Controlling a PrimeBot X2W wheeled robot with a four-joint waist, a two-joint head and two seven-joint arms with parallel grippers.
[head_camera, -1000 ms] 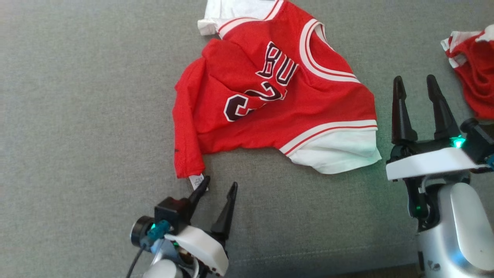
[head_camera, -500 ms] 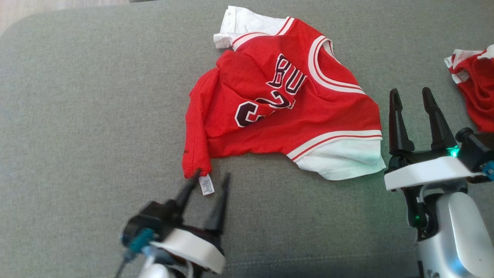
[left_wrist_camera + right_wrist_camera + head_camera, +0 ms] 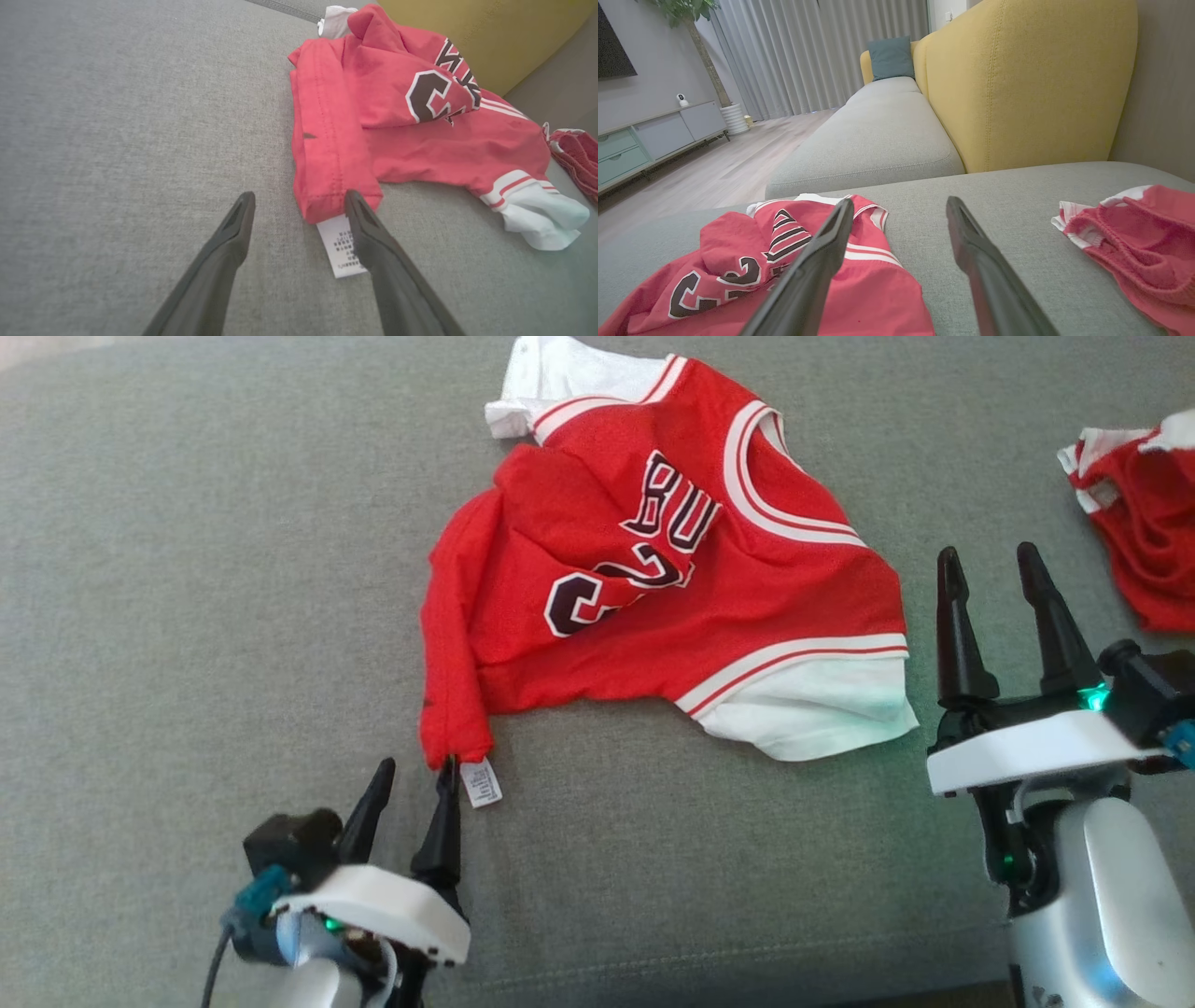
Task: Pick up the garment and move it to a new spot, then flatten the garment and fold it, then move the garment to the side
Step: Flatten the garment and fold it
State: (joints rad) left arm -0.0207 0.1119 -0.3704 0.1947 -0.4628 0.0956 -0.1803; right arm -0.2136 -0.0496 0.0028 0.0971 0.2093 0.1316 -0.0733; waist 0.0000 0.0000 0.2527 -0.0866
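Note:
The garment is a red jersey with white trim and dark lettering, lying crumpled on the grey sofa cushion. Its near hem corner carries a white care label. My left gripper stands open just below that corner, its right finger touching the label. In the left wrist view the hem corner and the label lie between my open fingers. My right gripper hangs open to the right of the jersey's white sleeve, holding nothing. From the right wrist the jersey lies at lower left.
A second red and white garment lies bunched at the cushion's right edge, also in the right wrist view. A yellow sofa back rises behind the cushion. Another grey seat, wooden floor and a cabinet lie beyond.
My left gripper has moved left and slightly back, so its right finger now meets the label where its left finger did before. The head camera has shifted a little. The right gripper stays put.

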